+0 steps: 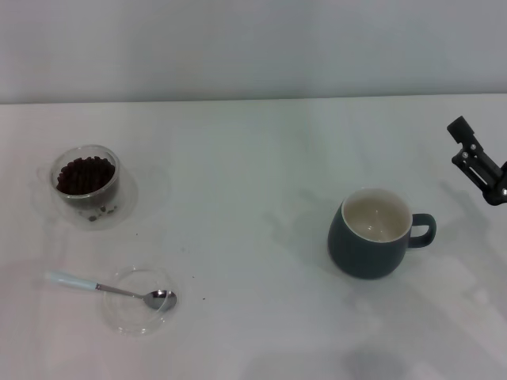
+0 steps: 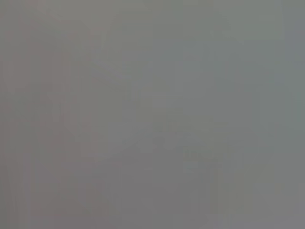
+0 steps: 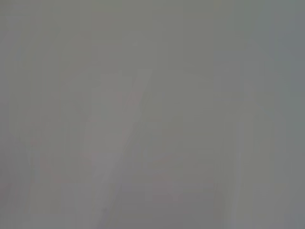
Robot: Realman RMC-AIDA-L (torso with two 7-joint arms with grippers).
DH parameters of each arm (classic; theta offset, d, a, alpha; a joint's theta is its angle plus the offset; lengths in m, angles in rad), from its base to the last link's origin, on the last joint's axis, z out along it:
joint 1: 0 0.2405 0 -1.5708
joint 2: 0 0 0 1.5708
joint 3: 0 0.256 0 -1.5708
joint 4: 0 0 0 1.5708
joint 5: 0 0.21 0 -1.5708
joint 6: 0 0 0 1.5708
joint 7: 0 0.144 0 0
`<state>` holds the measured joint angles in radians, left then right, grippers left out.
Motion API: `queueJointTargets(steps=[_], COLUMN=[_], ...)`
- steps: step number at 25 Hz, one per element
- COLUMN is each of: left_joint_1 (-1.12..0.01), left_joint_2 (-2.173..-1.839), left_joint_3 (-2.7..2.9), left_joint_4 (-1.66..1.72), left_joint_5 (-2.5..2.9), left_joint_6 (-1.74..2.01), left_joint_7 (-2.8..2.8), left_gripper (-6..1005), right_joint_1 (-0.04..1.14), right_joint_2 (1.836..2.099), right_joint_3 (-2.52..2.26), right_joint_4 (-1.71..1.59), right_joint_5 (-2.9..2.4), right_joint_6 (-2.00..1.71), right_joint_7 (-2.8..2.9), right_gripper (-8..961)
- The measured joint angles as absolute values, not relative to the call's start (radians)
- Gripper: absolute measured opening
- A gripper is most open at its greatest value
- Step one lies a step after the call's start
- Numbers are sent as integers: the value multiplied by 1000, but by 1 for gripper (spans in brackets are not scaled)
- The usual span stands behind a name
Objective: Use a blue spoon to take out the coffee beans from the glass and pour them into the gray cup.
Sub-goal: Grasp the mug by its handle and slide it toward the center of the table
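Head view gives you pretty much everything: the glass (image 1: 85,184) sits toward the left edge of the white bench (image 1: 238,182), packed with coffee beans (image 1: 84,175), upright. Nearer the front-left corner you've got the blue spoon (image 1: 111,289) lying flat, its metal bowl resting on a clear saucer (image 1: 136,310) and the pale handle sticking out past the rim toward the left edge. The gray cup (image 1: 372,233) stands well apart from both, over on the right half of the bench, handle pointing at the right edge, its cream inside looking bare. Your right tool (image 1: 478,161) pokes in at the right edge, raised, beyond the cup and touching nothing; it's spread open. Both wrist views are just flat gray, so they're no help to you.
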<state>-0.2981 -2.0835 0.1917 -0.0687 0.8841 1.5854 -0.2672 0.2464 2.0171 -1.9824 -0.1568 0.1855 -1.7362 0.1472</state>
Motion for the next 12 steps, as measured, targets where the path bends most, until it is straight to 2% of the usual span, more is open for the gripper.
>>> queueJointTargets(steps=[12], left_joint_1=[-293], left_joint_2=[-2081], left_joint_3=[192], left_joint_4=[-62], left_joint_5=[884], left_joint_6=[1578], left_joint_7=[-261], left_gripper=[800], right_joint_1=[253], right_joint_2=[2017], right_joint_3=[-1982], right_joint_4=[-168], right_joint_5=[187], right_joint_6=[-1713], right_joint_7=[143], right_gripper=[870])
